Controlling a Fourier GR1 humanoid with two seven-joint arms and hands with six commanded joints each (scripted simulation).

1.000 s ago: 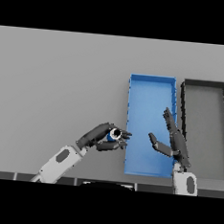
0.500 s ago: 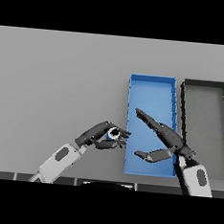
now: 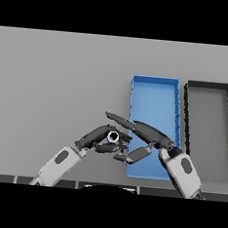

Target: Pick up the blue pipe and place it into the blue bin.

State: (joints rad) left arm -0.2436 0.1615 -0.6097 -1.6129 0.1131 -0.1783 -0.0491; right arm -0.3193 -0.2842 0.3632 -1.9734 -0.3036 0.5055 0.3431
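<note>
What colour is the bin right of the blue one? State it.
Black bin with a grey floor, in the head view.

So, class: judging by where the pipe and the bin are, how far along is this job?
Done: the left hand has the pipe pinched, just left of the blue bin. In hand: the open right hand reaches beside it. Left: getting the pipe into the bin, which holds nothing yet.

Right hand (image 3: pixel 146 132) blocks the blue bin (image 3: pixel 154 92) lower left; the bin's upper half lies open.
</note>
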